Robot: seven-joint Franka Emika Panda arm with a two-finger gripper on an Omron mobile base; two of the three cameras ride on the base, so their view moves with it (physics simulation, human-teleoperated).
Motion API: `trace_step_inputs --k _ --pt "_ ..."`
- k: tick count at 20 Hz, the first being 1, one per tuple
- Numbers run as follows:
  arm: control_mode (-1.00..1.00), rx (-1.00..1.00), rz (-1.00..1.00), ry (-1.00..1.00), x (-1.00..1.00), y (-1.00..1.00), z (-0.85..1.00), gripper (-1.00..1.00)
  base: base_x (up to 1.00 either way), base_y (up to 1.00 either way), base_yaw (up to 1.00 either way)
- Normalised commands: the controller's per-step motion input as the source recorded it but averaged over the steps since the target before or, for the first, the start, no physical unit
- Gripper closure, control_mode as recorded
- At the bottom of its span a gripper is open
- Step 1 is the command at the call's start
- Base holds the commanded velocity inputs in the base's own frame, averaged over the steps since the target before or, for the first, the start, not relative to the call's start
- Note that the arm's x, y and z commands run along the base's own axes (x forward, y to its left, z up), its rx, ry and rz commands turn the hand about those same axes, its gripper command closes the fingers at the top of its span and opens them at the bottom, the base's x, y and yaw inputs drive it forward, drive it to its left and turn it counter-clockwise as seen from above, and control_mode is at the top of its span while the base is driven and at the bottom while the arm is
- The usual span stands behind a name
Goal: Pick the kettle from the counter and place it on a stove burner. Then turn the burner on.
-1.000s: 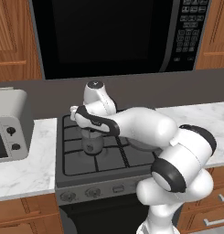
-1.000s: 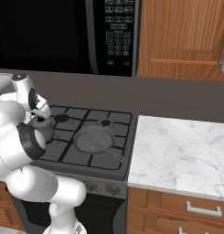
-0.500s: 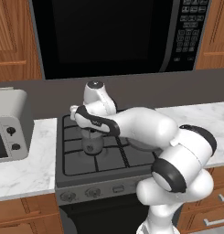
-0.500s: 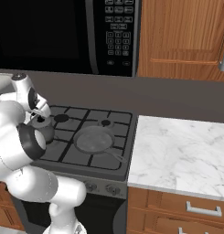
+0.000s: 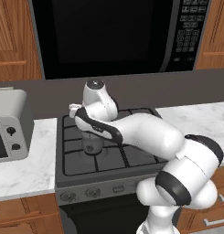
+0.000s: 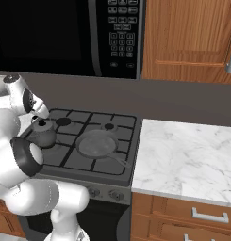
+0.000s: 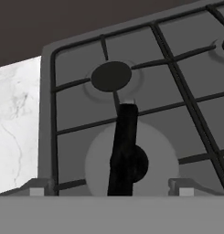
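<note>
Behind the claw, a dark grey backsplash [image 5: 131, 89] runs along the wall. Up above it, a black microwave [image 5: 109, 34] with its keypad [image 6: 120, 33], wood cabinets [image 6: 187, 37] either side. Off to its left, a toaster oven [image 5: 8, 125]; below, wood drawers [image 6: 183, 219].

The kettle [image 5: 91, 145] sits mostly behind the arm — its burner hidden beneath it.
</note>
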Motion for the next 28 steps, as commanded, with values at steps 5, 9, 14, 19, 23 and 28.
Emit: trace_step_inputs --k 5,9,14,19,23,28 --pt "-1.00 0.00 0.00 -0.14 -0.51 0.00 0.31 -1.00 0.00 0.00 0.00" --pt "-1.00 0.00 0.00 -0.09 -0.80 0.00 0.08 -1.00 0.00 0.00 0.00" --pt "-1.00 0.00 0.00 -0.02 -0.83 0.01 0.00 -1.00 0.00 0.00 0.00" --pt "-1.00 0.00 0.00 0.00 -0.64 0.02 0.00 -1.00 0.00 0.00 0.00" --pt "-1.00 0.00 0.00 0.00 -0.54 0.05 0.00 -1.00 0.00 0.00 0.00" --pt "-1.00 -0.01 0.00 -0.04 -0.50 0.05 0.00 -1.00 0.00 0.00 0.00"
